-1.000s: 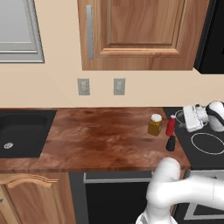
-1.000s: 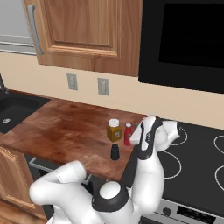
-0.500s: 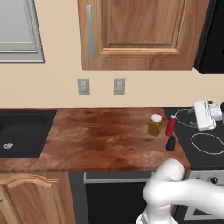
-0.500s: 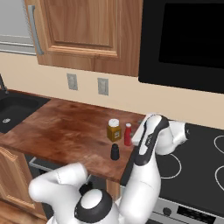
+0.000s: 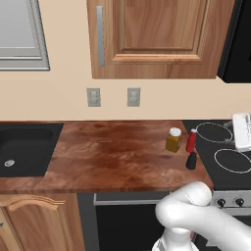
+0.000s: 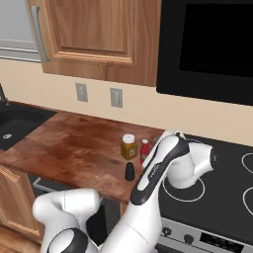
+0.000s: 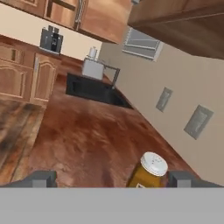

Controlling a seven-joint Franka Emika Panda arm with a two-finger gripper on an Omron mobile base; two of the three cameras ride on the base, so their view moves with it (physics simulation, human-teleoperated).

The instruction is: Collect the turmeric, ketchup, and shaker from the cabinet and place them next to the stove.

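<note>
The turmeric, the ketchup and the dark shaker stand close together on the wooden counter, at the left edge of the stove. From the right base they show as turmeric, ketchup and shaker, just left of my arm. My white hand hovers over the cooktop, to the right of the three items. In the hand view my gripper is open with nothing between its fingertips, and the turmeric stands just beyond them. The cabinet above is closed.
A black sink is set into the counter at the far left. Two wall outlets sit on the backsplash. A black microwave hangs above the stove. The counter between sink and jars is bare wood.
My hand has drawn back to the right, away from the three items and farther over the cooktop. The jar, bottle and shaker have stayed in place.
</note>
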